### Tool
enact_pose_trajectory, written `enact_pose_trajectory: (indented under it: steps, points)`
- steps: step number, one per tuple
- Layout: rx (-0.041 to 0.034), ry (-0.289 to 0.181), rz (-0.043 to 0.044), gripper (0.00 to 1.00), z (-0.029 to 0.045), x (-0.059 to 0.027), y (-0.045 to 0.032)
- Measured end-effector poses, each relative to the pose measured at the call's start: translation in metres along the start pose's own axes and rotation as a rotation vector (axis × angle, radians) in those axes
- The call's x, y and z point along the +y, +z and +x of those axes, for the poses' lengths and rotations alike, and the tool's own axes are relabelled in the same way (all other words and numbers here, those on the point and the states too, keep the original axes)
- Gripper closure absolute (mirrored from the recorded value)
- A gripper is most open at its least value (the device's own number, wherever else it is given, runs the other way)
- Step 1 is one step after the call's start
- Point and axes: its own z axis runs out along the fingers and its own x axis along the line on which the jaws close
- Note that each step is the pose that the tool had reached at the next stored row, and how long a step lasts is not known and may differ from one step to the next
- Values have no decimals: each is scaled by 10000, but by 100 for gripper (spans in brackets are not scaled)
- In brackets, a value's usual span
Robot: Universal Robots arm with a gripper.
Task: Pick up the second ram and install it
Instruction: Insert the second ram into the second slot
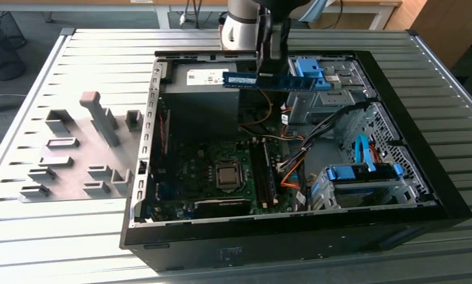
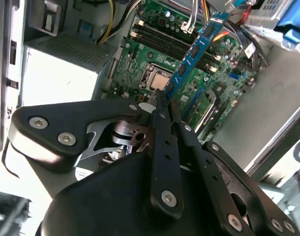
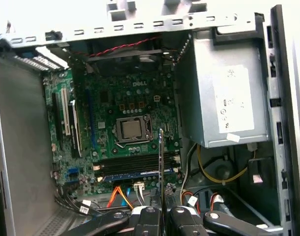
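The claw (image 2: 165, 101) is clamped shut on its load. Below it spreads the slatted table (image 1: 101, 59), bearing the open computer case (image 1: 315, 236) with the motherboard (image 3: 105, 113) on its floor. The second ram (image 2: 194, 51), pinched in the claw, hangs level, well above the motherboard.

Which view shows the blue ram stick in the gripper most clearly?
The second wrist view: the second ram shows its chip-covered face there. The exterior view shows it small, above the open case; the first wrist view, edge-on.
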Motion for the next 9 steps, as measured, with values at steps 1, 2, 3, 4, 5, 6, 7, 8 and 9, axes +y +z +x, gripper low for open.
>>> enact_pose_trajectory:
  steps: [1, 2, 3, 4, 5, 6, 7, 8, 9]
  points:
    - [4, 176, 5, 86, 0, 0, 2]
    - [9, 366, 10, 86, 0, 0, 4]
    - [13, 546, 15, 86, 0, 0, 6]
    - [17, 722, 19, 86, 0, 0, 8]
    - [20, 900, 25, 86, 0, 0, 10]
    - [23, 1077, 29, 86, 0, 0, 12]
    - [27, 1257, 34, 86, 0, 0, 14]
    - [31, 1448, 39, 86, 0, 0, 16]
    - [33, 1627, 44, 86, 0, 0, 18]
